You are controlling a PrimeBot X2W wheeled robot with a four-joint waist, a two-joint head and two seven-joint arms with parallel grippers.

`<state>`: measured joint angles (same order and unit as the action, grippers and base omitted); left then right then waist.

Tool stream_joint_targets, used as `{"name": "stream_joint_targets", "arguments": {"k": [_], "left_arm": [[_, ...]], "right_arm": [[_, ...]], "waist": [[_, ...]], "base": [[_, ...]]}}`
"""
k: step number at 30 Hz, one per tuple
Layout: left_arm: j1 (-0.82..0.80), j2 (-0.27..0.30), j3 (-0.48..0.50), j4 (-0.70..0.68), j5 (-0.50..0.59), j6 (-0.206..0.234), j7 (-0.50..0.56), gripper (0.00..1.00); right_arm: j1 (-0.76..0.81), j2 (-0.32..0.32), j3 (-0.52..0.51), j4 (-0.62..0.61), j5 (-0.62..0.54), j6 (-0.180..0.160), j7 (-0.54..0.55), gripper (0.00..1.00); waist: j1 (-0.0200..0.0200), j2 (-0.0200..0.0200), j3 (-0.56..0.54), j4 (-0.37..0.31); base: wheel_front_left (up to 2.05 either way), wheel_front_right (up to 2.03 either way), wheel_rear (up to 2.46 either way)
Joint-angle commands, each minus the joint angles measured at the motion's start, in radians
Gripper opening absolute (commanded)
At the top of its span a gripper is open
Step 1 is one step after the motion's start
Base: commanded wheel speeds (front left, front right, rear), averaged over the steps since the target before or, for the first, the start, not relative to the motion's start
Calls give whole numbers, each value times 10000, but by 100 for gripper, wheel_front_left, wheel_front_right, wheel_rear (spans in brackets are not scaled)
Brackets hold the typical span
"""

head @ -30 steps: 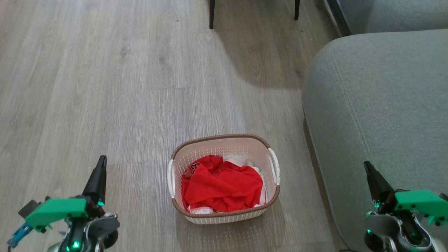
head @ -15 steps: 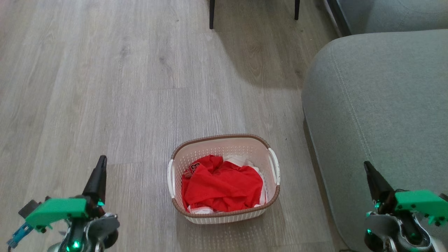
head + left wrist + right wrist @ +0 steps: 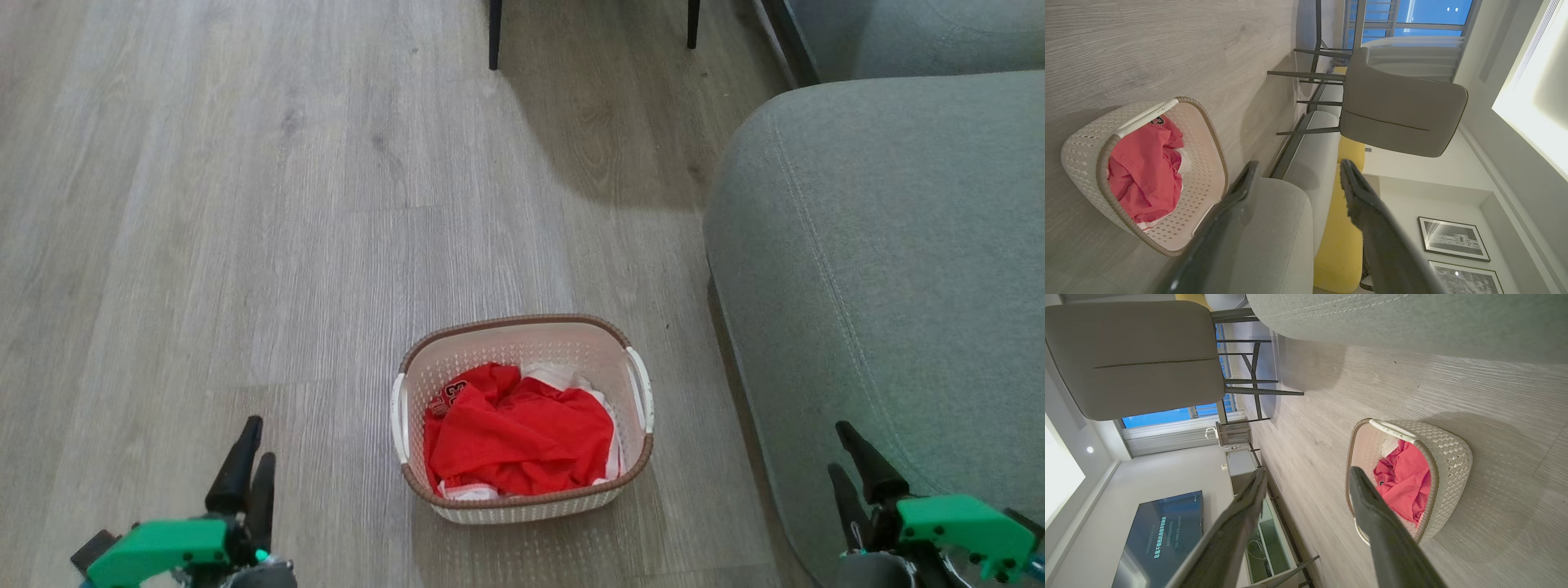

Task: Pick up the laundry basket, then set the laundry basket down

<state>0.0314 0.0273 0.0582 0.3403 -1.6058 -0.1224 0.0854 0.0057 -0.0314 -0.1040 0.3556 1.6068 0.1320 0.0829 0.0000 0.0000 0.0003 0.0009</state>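
The laundry basket (image 3: 522,320) stands on the wood floor at lower centre, cream and perforated with a brown rim and white side handles. Red clothing (image 3: 514,437) lies crumpled inside it. My left gripper (image 3: 261,439) is at the lower left, open, well to the left of the basket and holding nothing. My right gripper (image 3: 837,446) is at the lower right, open, in front of the sofa and apart from the basket. In the left wrist view the basket (image 3: 1081,151) lies beyond the spread left gripper (image 3: 1299,163). In the right wrist view the basket (image 3: 1449,457) sits past the spread right gripper (image 3: 1308,469).
A grey sofa (image 3: 882,245) runs along the right, close to the basket's right side. Dark chair legs (image 3: 494,33) stand at the top centre, under a grey chair (image 3: 1400,106). Open wood floor (image 3: 204,204) stretches to the left and ahead.
Both grippers went from shut to open, and both have dropped lower in the head view. The basket has not moved.
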Motion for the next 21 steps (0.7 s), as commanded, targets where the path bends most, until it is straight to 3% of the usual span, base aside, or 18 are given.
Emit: {"name": "stream_joint_targets", "arguments": {"k": [1, 21], "left_arm": [[-489, 90, -38, -366, 136, 29, -78, 100], [-609, 114, -478, -1198, 2386, 398, -671, 100]], "right_arm": [[-379, -44, 28, -371, -132, -1, -97, 100], [-447, -70, 351, -1008, -2101, -3, -682, 100]], "waist": [[0, 0, -2, 1], [0, 0, -24, 16]], "base": [[0, 0, 0], [0, 0, 0]]}}
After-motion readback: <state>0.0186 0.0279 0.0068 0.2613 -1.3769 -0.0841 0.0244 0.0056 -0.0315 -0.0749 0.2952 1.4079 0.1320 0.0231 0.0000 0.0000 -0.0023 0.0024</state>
